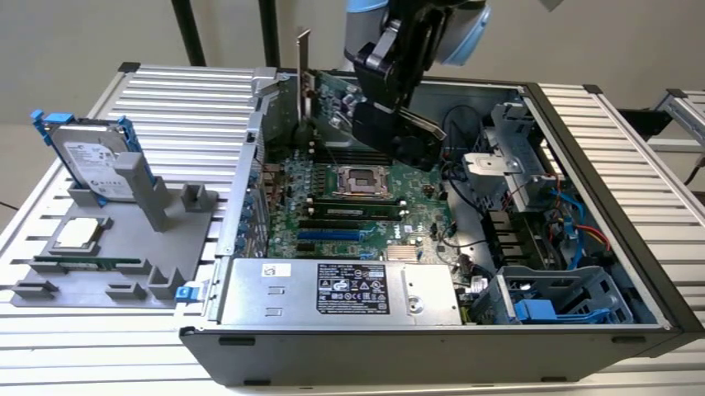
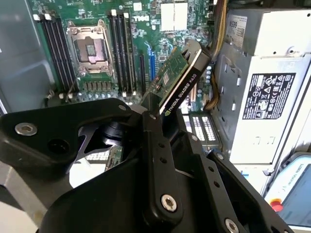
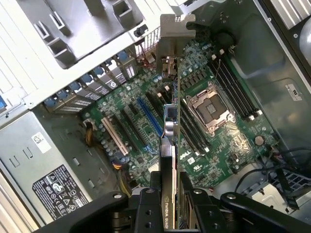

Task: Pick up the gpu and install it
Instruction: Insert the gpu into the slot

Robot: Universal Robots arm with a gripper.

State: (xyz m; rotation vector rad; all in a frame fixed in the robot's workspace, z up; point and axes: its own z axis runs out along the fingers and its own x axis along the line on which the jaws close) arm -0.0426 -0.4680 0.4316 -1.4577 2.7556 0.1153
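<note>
**Gpu gripped over the open case**

From my station I see the fingers (image 3: pixel 147 208) closed on the gpu (image 3: pixel 168 145), one on each face of the card. The card runs straight out ahead of the fingertips, seen edge-on in the first wrist view. Its silver bracket (image 3: pixel 174 31) is at the end farthest from the fingers. In the second wrist view the fingers (image 2: pixel 154 145) pinch one end of the gpu (image 2: pixel 177 77), green board on one face and black cooler on the other.

In the exterior view the gpu (image 1: pixel 330 97) hangs inside the open computer case (image 1: pixel 418 355), with its bracket (image 1: pixel 303 49) standing above the case rim, so it is not seated in a slot.

Below the fingers lies the motherboard (image 3: pixel 141 141). The CPU socket (image 3: pixel 209 108) sits to one side of the card's line and the power supply (image 3: pixel 43 160) to the other.

Well away from the fingers, outside the case on the worktop (image 1: pixel 187 99), a hard drive (image 1: pixel 94 161) stands upright in a grey holder toward the exterior view's left.
</note>
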